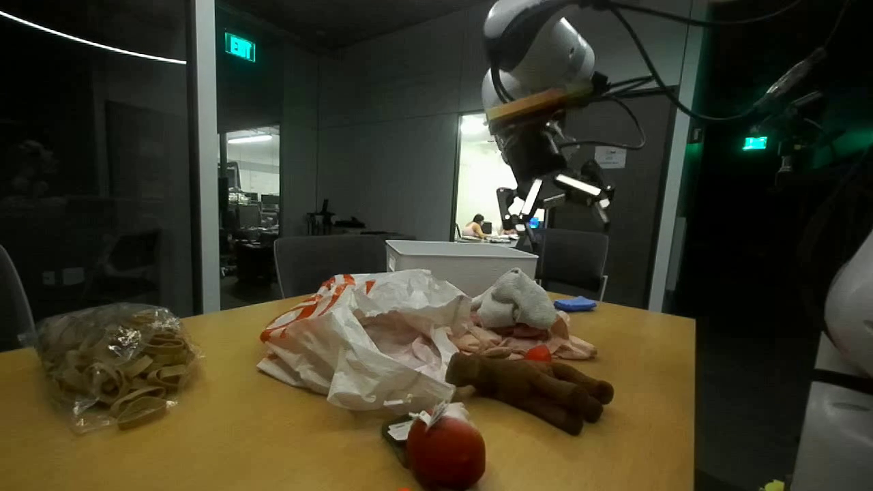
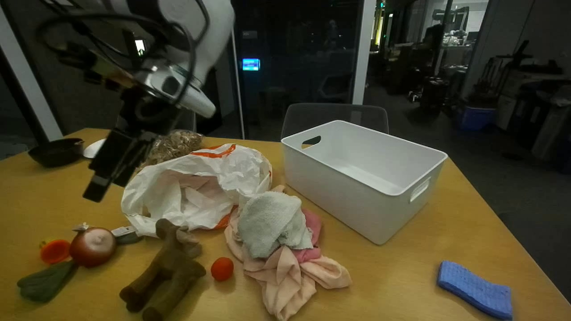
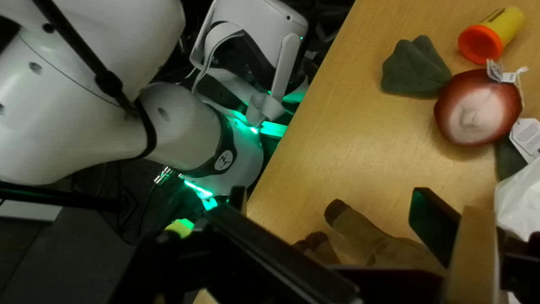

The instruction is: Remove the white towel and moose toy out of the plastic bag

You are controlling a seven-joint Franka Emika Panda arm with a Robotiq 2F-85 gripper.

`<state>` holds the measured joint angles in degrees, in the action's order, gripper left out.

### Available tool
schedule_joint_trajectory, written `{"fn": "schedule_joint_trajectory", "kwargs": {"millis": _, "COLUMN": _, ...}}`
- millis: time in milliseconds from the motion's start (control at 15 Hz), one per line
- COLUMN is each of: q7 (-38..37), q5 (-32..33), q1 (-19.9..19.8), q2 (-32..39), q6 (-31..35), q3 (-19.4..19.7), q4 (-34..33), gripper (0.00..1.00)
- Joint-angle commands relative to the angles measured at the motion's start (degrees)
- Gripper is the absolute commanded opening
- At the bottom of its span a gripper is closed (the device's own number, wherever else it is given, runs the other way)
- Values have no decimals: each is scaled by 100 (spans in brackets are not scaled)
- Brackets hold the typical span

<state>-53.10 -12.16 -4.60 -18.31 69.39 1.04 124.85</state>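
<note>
Where the table point(image 2: 379, 285) comes closest in an exterior view, the brown moose toy point(image 2: 167, 272) lies on it, outside the white plastic bag point(image 2: 246, 171), head near the bag's rim. To its right sit a small red ball point(image 2: 222, 269) and, well apart, a blue sponge point(image 2: 475, 290); to its left, a toy onion point(image 2: 93, 247) lies just beside a yellow tub point(image 3: 505, 26), which is on its side, contents hidden. Behind these, the white towel point(image 2: 272, 225) is also out of the bag, crumpled on top of pink cloths point(image 2: 285, 278). Next comes the bag itself, lying down, mouth gaping forward, with pale pink fabric point(image 2: 200, 189) inside. The gripper point(image 1: 565, 221) hangs higher than all of this, fingers wide apart, holding nothing. An upright white bin point(image 2: 334, 191) stands right of the bag, its inner floor in view. Farther back, a clear bag point(image 2: 176, 145) is filled with tan loops point(image 1: 102, 378). Farthest, at left, a black pan point(image 2: 57, 153) sits beside a white dish point(image 2: 93, 149), partly hidden.
</note>
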Motion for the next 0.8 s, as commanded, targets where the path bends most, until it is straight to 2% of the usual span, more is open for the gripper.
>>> {"fn": "schedule_joint_trajectory", "kwargs": {"millis": 0, "q7": -272, "q5": 436, "q1": 125, "q2": -749, "q6": -648, "q3": -556, "q4": -519, "gripper": 100}}
{"fn": "schedule_joint_trajectory", "kwargs": {"millis": 133, "q7": -3, "q5": 846, "q1": 165, "q2": -714, "q6": -751, "q3": -791, "q4": -893, "gripper": 100}}
{"fn": "schedule_joint_trajectory", "kwargs": {"millis": 267, "q7": 314, "q5": 1373, "q1": 196, "q2": -645, "q6": -405, "q3": -917, "q4": -1070, "gripper": 100}}
{"fn": "schedule_joint_trajectory", "kwargs": {"millis": 533, "q7": 876, "q5": 2282, "q1": 225, "q2": -341, "q6": 1171, "q3": -923, "q4": -925, "gripper": 100}}
{"fn": "schedule_joint_trajectory", "kwargs": {"millis": 600, "q7": 873, "q5": 2213, "q1": 212, "q2": -289, "q6": 1789, "q3": -833, "q4": -826, "gripper": 100}}
{"fn": "schedule_joint_trajectory", "kwargs": {"millis": 667, "q7": 692, "q5": 2077, "q1": 224, "q2": -457, "q6": 1126, "q3": -895, "q4": -838, "gripper": 100}}
{"fn": "schedule_joint_trajectory", "kwargs": {"millis": 733, "q7": 723, "q5": 2107, "q1": 223, "q2": -341, "q6": 1482, "q3": -861, "q4": -809, "gripper": 100}}
